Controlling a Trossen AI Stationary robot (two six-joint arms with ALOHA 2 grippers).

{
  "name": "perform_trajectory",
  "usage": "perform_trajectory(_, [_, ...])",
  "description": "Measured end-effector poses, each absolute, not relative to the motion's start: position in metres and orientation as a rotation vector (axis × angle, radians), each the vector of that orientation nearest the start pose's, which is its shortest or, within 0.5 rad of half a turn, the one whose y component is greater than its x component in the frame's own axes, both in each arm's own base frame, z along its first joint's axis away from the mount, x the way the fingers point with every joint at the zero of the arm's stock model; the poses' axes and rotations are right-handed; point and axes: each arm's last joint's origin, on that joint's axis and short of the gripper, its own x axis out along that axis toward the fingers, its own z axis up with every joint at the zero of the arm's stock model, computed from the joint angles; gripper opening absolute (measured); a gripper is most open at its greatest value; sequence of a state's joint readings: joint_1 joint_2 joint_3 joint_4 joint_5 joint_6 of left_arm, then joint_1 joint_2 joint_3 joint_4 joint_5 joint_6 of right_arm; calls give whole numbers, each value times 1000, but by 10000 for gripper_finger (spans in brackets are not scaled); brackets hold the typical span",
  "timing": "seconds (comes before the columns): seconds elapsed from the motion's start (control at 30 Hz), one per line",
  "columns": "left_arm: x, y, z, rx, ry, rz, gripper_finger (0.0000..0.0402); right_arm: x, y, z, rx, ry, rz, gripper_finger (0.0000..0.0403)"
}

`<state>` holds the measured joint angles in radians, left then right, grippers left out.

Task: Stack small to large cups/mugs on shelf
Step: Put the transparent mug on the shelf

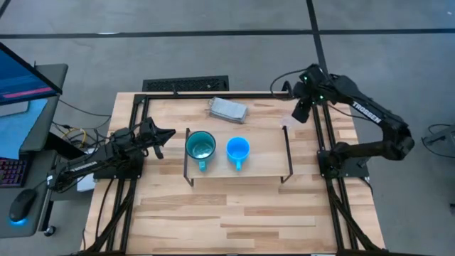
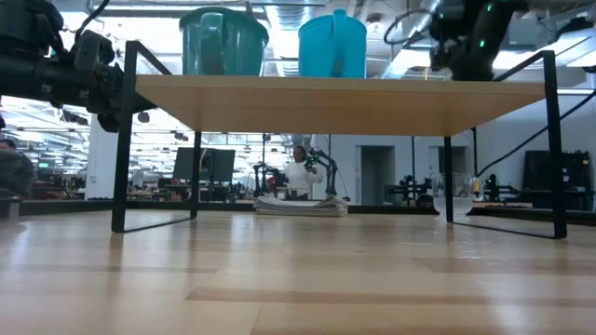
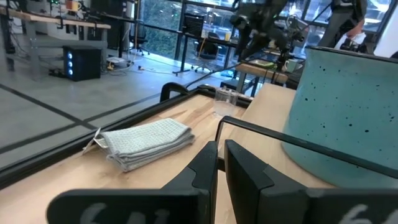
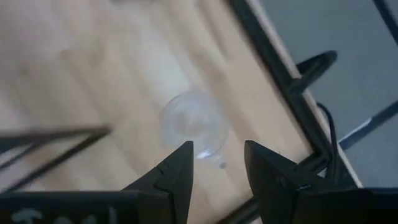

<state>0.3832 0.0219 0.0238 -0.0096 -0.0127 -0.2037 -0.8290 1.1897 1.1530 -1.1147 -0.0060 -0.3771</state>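
The light-wood shelf (image 1: 263, 160) stands mid-table on dark wire legs. The teal mug (image 1: 200, 147) and the blue mug (image 1: 238, 151) stand upright side by side on its left half, handles toward the near edge. The clear cup (image 4: 193, 124) stands on the tabletop by the far right corner, beyond the shelf; it also shows in the left wrist view (image 3: 225, 95). My right gripper (image 4: 217, 163) is open above the cup, pointing down, clear of it. My left gripper (image 3: 221, 165) is shut and empty just left of the shelf, pointing at the teal mug (image 3: 348, 112).
A folded grey cloth (image 1: 227, 109) lies on the table at the far edge, behind the shelf. The shelf's wire legs (image 1: 288, 153) stand close to the clear cup. The dark table frame (image 1: 323, 135) runs along the right edge. The near half of the tabletop is bare wood.
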Motion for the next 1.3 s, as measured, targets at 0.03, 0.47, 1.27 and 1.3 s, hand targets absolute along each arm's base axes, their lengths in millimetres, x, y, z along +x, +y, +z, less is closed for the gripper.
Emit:
perform_trajectory(0.03, [90,37,169,-210,-34,395,19,141,-158,307,167,1167,-533,164])
perform_trajectory(0.47, [90,37,169,-228,-42,417,19,165,-176,285,-107,1202,-331,162])
perform_trajectory(1.27, [90,38,169,-250,-47,422,19,198,-190,237,-560,1497,110,125])
perform_trajectory(1.3, [90,38,169,-251,-48,422,19,197,-190,237,-554,1501,110,124])
